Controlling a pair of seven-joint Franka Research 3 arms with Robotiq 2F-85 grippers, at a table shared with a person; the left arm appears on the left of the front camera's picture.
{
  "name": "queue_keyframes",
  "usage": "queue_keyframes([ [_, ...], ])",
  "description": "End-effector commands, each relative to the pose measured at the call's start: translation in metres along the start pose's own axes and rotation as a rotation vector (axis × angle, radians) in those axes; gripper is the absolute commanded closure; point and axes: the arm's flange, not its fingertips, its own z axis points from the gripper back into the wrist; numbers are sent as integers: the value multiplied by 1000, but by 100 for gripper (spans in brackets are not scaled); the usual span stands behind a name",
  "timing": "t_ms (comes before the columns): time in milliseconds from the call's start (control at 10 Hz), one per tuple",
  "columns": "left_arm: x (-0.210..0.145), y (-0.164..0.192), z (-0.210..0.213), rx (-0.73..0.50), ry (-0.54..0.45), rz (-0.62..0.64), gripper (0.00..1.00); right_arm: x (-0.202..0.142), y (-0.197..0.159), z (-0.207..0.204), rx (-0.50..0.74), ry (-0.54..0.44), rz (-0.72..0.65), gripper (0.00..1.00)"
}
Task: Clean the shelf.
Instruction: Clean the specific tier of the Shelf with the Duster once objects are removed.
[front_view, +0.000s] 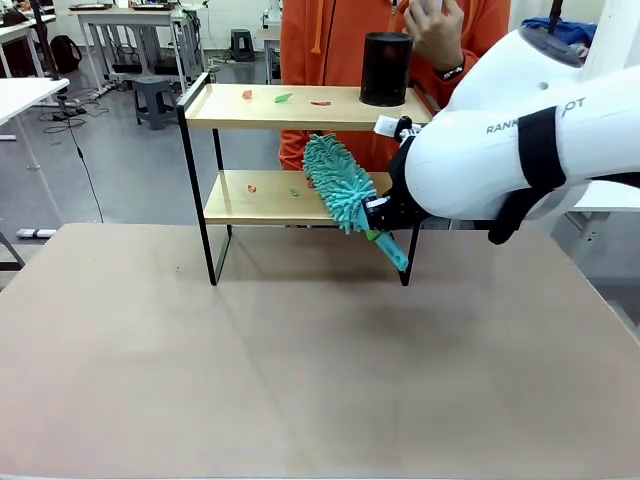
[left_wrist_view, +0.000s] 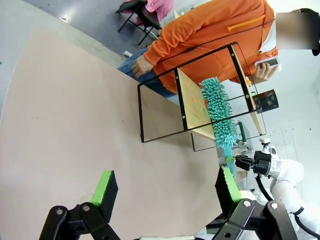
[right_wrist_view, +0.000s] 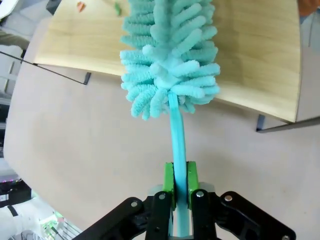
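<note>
Right pincer clamped the duster handle, head over the shelf lower board; left pincer gaped empty. Looked mid-sweep; next called for brushing toward the scraps.

One shelf with two boards. One duster. One black cylinder, at the top board's 3 o'clock end. Six scraps: three on top, three below. One person.
</note>
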Motion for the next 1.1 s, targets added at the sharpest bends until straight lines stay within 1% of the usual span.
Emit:
queue_keyframes([
  [0,0,0,-1,-18,-16,-20,0,8,8,-5,94,35,64,88],
  [100,0,0,-1,-18,-16,-20,0,11,11,-5,126,53,107,88],
  [200,0,0,-1,-18,-16,-20,0,12,12,-6,150,90,173,88],
  [300,0,0,-1,-18,-16,-20,0,13,14,-7,145,119,253,88],
  [400,0,0,-1,-18,-16,-20,0,13,15,-6,178,154,328,88],
  [500,0,0,-1,-18,-16,-20,0,12,15,-1,241,186,397,88],
  [600,0,0,-1,-18,-16,-20,0,10,10,7,257,235,484,88],
  [700,0,0,-1,-18,-16,-20,0,2,0,20,340,263,572,88],
  [800,0,0,-1,-18,-16,-20,0,-6,-12,30,389,286,608,88],
  [1000,0,0,-1,-18,-16,-20,0,-36,-46,62,441,300,626,88],
])
